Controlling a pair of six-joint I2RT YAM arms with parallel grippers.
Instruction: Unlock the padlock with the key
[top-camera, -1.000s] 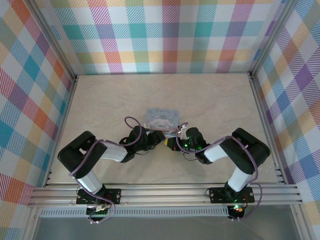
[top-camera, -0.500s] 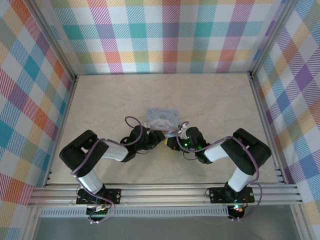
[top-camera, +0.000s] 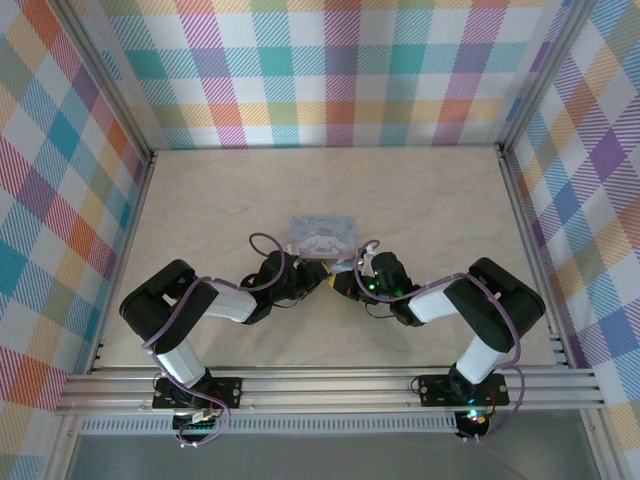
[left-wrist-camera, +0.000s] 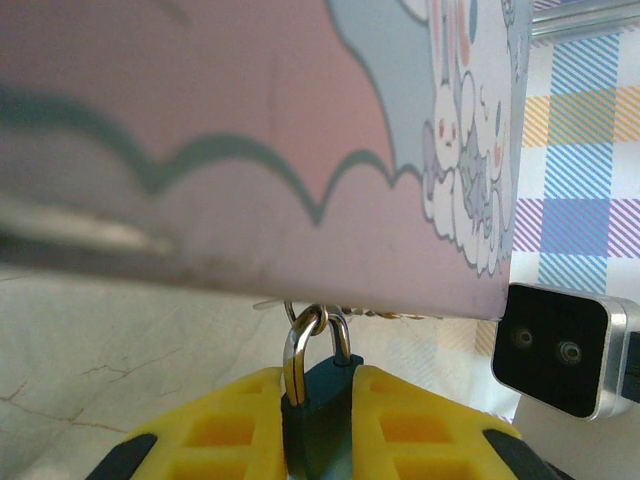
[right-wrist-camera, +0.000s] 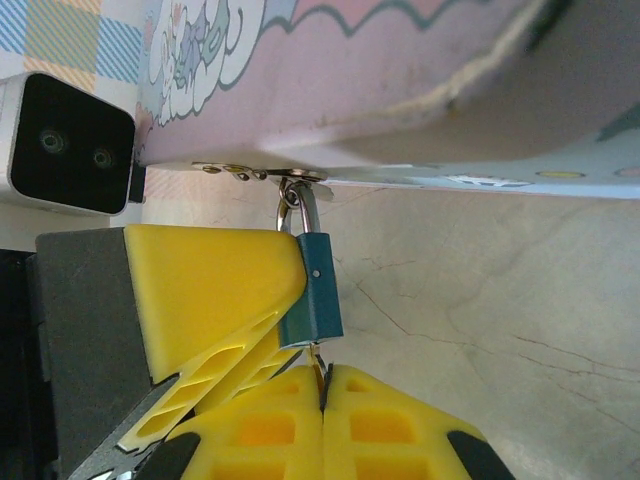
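Pincers: two.
- Left pincer (left-wrist-camera: 318, 388): yellow fingers clamped on the one small dark teal metal padlock (left-wrist-camera: 322, 425), which sits between them.
- Right pincer (right-wrist-camera: 322, 388): pinched shut on one thin silvery metal key (right-wrist-camera: 319, 358), at the padlock's underside.

Beyond both: one pastel blue cartoon-printed tin box (left-wrist-camera: 250, 150), with the padlock's shackle hooked through its latch. Contents hidden.

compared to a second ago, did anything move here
Barely. The right end effector seems nudged slightly forward, and the left arm's elbow slightly rightward. The left end effector has just closed on the padlock, the right stays shut on the key beneath it. The tin has shifted slightly left.
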